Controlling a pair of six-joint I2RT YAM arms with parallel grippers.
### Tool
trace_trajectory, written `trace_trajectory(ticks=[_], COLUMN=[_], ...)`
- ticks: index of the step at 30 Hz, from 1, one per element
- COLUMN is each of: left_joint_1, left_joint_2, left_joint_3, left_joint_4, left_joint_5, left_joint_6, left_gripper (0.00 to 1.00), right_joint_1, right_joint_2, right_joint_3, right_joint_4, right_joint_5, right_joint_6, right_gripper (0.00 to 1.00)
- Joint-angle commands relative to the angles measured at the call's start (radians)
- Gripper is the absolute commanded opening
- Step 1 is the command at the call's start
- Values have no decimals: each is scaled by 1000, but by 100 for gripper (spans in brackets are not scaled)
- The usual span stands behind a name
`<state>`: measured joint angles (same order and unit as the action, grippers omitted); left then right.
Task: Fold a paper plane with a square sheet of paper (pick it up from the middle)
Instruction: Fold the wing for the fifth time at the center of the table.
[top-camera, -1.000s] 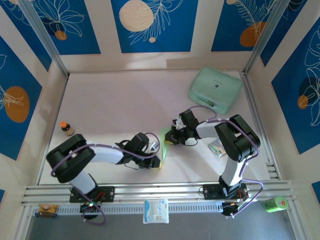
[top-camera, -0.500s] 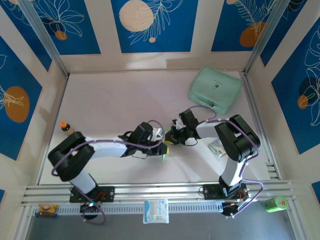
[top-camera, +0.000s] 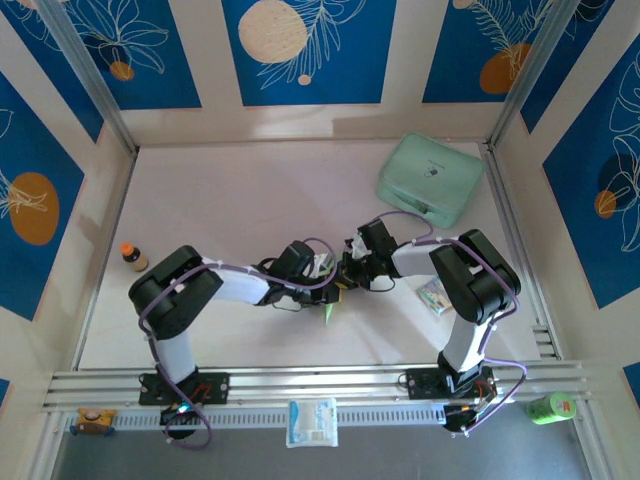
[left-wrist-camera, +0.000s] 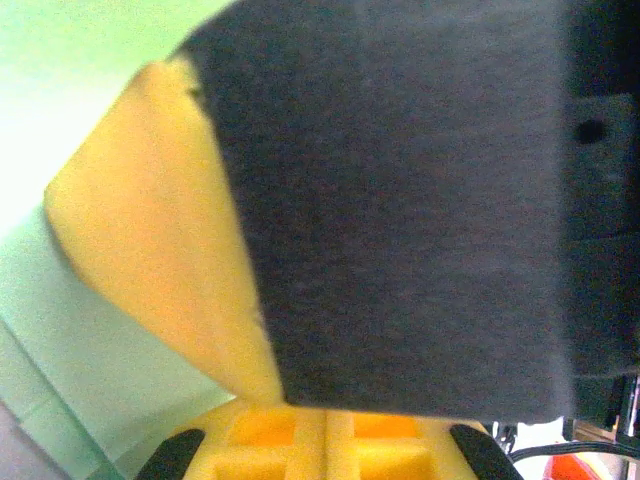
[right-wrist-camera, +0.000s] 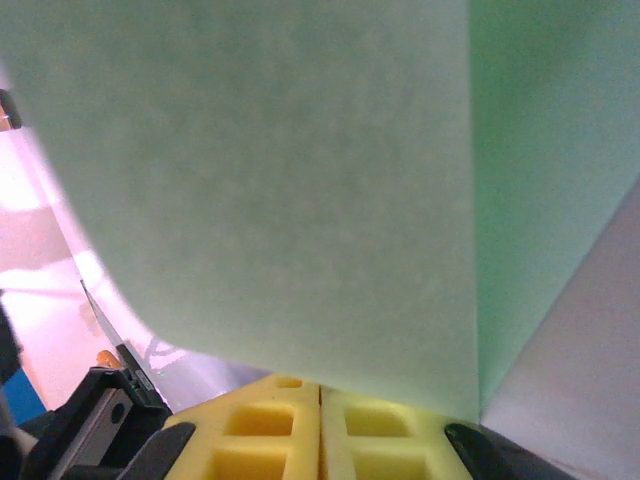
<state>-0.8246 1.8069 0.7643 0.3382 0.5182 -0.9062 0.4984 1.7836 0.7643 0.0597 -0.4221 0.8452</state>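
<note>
The light-green sheet of paper (top-camera: 329, 306), folded into a narrow pointed strip, hangs tip-down at the table's middle, just below where both grippers meet. My right gripper (top-camera: 346, 273) is shut on its upper end. In the right wrist view the paper (right-wrist-camera: 280, 180) spreads out from between the closed yellow pads of the right gripper (right-wrist-camera: 320, 420). My left gripper (top-camera: 327, 277) is shut and sits tight against the right one. In the left wrist view its pads (left-wrist-camera: 325, 440) are together, a dark grey surface and a yellow finger loom ahead, and paper (left-wrist-camera: 50, 330) lies to the left.
A mint-green rounded case (top-camera: 430, 180) sits at the back right. A small brown bottle with an orange cap (top-camera: 131, 257) stands at the left edge. A white-and-blue packet (top-camera: 433, 295) lies by the right arm. Another packet (top-camera: 311, 421) rests on the front rail.
My left gripper, shut throughout, slid up and to the right along the paper until it met the right gripper. The paper now looks narrower. The right arm stayed put.
</note>
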Motion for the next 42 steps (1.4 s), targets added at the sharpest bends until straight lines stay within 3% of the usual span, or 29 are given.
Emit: trace_trajectory(ticks=[1,7,30,38,42], left_joint_1=[10,-4,-97,-99,-68], left_joint_2=[22,11,-159,-335,-418], left_joint_3=[-16,-86,-149,-198,-211], left_joint_4=[-19,-4,-354,-367,-265], left_joint_5=[-9,13,-56,-119,-132], left_joint_6=[29,11,128,153,114], left_gripper=[6,5,3,2,3], right_joint_1=[-5,-9,-12,-10,1], right_joint_2=[23,31,31,28,14], right_joint_3=[-14,-13,-15,-12,-20], right_joint_4=[-92,-92,-99,-95,-81], right_joint_5=[96,96,100,83,75], right_joint_6=[-3,-1,-1,17,64], right_gripper=[9,9,9,9,9])
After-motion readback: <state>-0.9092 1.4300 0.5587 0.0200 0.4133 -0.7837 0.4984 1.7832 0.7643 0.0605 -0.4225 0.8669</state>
